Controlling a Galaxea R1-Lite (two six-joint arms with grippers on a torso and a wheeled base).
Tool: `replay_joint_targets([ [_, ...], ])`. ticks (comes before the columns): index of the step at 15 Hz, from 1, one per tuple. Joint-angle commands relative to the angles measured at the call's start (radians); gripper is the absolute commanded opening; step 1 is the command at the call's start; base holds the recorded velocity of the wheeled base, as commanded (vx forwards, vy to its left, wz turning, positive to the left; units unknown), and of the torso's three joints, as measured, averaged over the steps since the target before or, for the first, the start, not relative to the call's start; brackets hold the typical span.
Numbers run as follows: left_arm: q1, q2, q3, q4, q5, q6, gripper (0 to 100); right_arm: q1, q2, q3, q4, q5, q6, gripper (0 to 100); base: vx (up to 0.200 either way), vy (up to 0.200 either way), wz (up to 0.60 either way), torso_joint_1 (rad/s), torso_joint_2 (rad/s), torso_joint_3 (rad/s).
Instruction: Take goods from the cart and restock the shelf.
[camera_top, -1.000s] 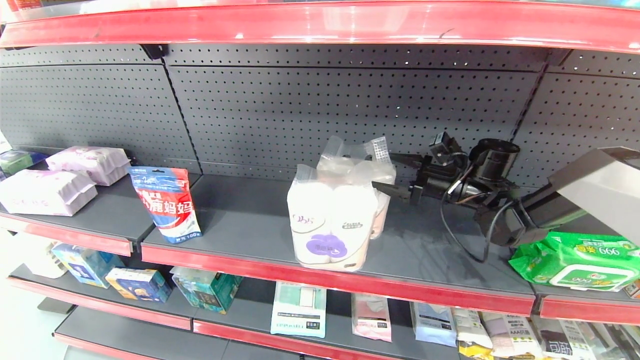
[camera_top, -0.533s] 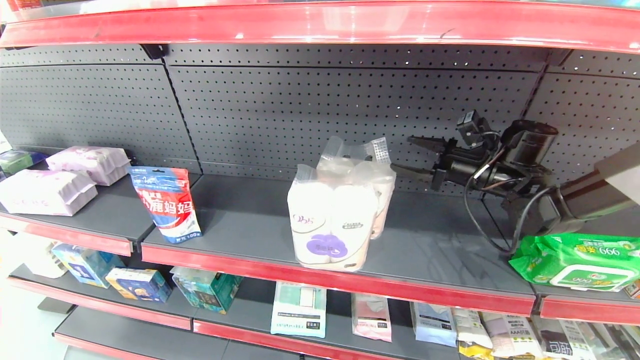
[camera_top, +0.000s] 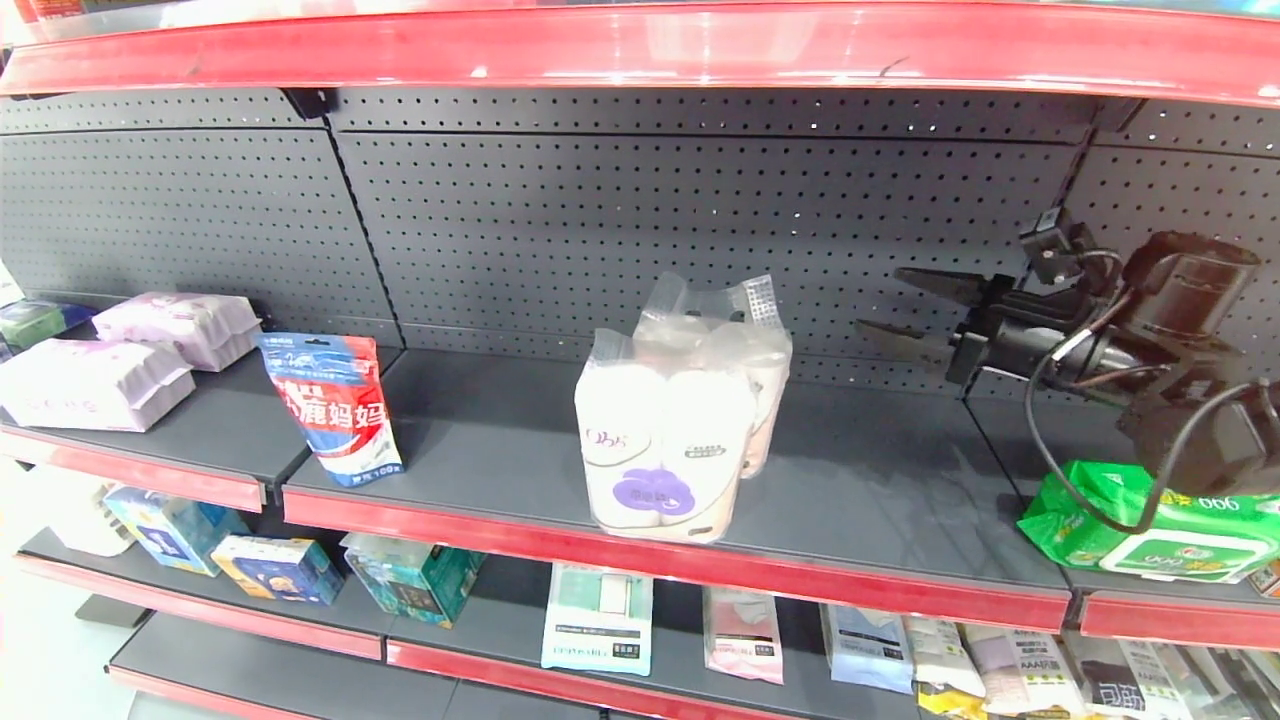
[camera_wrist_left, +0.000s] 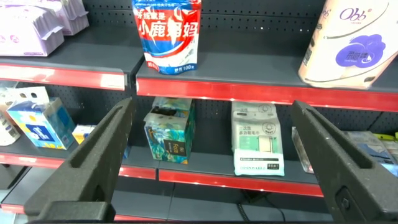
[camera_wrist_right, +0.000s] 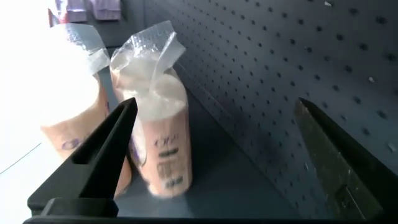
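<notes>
A clear-wrapped pack of white toilet rolls (camera_top: 668, 430) stands upright near the front of the grey middle shelf (camera_top: 480, 430). My right gripper (camera_top: 882, 303) hovers above the shelf, well to the right of the pack and close to the pegboard back wall, open and holding nothing. In the right wrist view the toilet roll pack (camera_wrist_right: 158, 130) sits beyond the open right gripper (camera_wrist_right: 216, 104). My left gripper (camera_wrist_left: 212, 107) is open and empty in front of the shelving, below the middle shelf, with the toilet roll pack (camera_wrist_left: 348, 43) above it.
A blue and red pouch (camera_top: 335, 405) stands left of the pack. White and pink packs (camera_top: 95, 385) lie farther left. A green wipes pack (camera_top: 1150, 515) lies under my right arm. The lower shelf holds a teal box (camera_wrist_left: 169, 130), a white pack (camera_wrist_left: 258, 137) and other goods.
My right gripper has drawn back from the toilet roll pack, moving to the right and upward while staying open. The pack stays standing on the shelf.
</notes>
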Motion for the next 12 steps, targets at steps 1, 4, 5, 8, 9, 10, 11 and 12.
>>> replay_joint_targets([
  [1, 0.0, 0.001, 0.0, 0.0, 0.001, -0.001, 100, -0.049, -0.172, 0.145, 0.027, -0.075, 0.007, 100, 0.0, 0.0, 0.0, 0.0, 0.0, 0.0],
  [4, 0.0, 0.001, 0.0, 0.0, 0.001, -0.001, 100, -0.057, -0.411, 0.393, 0.059, -0.288, 0.008, 100, 0.0, 0.0, 0.0, 0.0, 0.0, 0.0],
  [5, 0.0, 0.001, 0.0, 0.0, 0.001, -0.001, 100, -0.057, -0.479, 0.452, 0.079, -0.342, 0.01, 100, 0.0, 0.0, 0.0, 0.0, 0.0, 0.0],
  [8, 0.0, 0.001, 0.0, 0.0, 0.001, -0.001, 100, -0.057, -0.934, 0.694, 0.298, -0.649, 0.008, 100, 0.0, 0.0, 0.0, 0.0, 0.0, 0.0],
  [9, 0.0, 0.001, 0.0, 0.0, 0.001, -0.001, 100, -0.072, -1.086, 0.731, 0.406, -0.702, 0.007, 100, 0.0, 0.0, 0.0, 0.0, 0.0, 0.0],
  [10, 0.0, 0.001, 0.0, 0.0, 0.001, -0.001, 100, -0.074, -1.226, 0.754, 0.495, -0.715, 0.008, 100, 0.0, 0.0, 0.0, 0.0, 0.0, 0.0],
  [11, 0.0, 0.001, 0.0, 0.0, 0.001, -0.001, 100, -0.075, -1.388, 0.774, 0.613, -0.721, 0.008, 100, 0.0, 0.0, 0.0, 0.0, 0.0, 0.0],
  [12, 0.0, 0.001, 0.0, 0.0, 0.001, -0.001, 100, -0.08, -1.546, 0.782, 0.743, -0.722, 0.008, 100, 0.0, 0.0, 0.0, 0.0, 0.0, 0.0],
])
